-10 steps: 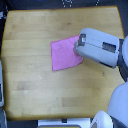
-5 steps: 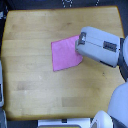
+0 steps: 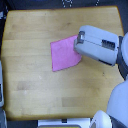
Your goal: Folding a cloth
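The pink cloth [image 3: 65, 54] lies flat on the wooden tabletop [image 3: 35, 85], near the middle of the exterior view. It is a four-sided piece that is roughly square and slightly tilted. My arm comes in from the exterior view's right, and its big white-grey housing [image 3: 97, 46] covers the cloth's right edge. The gripper's fingers are hidden under that housing, so whether they hold the cloth cannot be made out.
The table's edges run close to the frame on all sides. White parts of the robot's body [image 3: 117, 105] fill the lower right corner. Dark clutter [image 3: 65, 4] sits beyond the table's far edge.
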### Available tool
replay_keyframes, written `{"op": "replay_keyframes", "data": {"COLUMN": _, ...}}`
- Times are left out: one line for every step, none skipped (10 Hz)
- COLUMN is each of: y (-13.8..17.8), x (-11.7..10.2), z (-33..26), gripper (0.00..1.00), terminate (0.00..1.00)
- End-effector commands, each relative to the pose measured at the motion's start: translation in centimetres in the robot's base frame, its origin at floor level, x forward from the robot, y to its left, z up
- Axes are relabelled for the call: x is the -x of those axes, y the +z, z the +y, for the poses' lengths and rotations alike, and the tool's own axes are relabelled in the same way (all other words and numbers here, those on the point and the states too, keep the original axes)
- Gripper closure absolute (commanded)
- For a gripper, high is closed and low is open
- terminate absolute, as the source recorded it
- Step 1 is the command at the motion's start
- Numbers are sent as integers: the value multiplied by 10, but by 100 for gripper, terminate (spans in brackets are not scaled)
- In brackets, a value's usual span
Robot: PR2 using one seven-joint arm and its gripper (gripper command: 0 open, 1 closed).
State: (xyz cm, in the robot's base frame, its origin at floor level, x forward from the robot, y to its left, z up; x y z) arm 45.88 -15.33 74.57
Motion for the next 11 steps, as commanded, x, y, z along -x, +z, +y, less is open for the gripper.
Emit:
{"op": "replay_keyframes", "data": {"y": 42, "x": -22, "z": 74, "gripper": 100, "terminate": 0}}
{"op": "replay_keyframes", "data": {"y": 49, "x": -19, "z": 88, "gripper": 100, "terminate": 0}}
{"op": "replay_keyframes", "data": {"y": 55, "x": -13, "z": 111, "gripper": 100, "terminate": 0}}
{"op": "replay_keyframes", "data": {"y": 56, "x": -8, "z": 127, "gripper": 100, "terminate": 0}}
{"op": "replay_keyframes", "data": {"y": 54, "x": 1, "z": 148, "gripper": 100, "terminate": 0}}
{"op": "replay_keyframes", "data": {"y": 54, "x": 23, "z": 181, "gripper": 100, "terminate": 0}}
{"op": "replay_keyframes", "data": {"y": 55, "x": 28, "z": 187, "gripper": 100, "terminate": 0}}
{"op": "replay_keyframes", "data": {"y": 55, "x": 56, "z": 209, "gripper": 100, "terminate": 0}}
{"op": "replay_keyframes", "data": {"y": 55, "x": 60, "z": 212, "gripper": 100, "terminate": 0}}
{"op": "replay_keyframes", "data": {"y": 51, "x": 69, "z": 229, "gripper": 100, "terminate": 0}}
{"op": "replay_keyframes", "data": {"y": 50, "x": 69, "z": 231, "gripper": 100, "terminate": 0}}
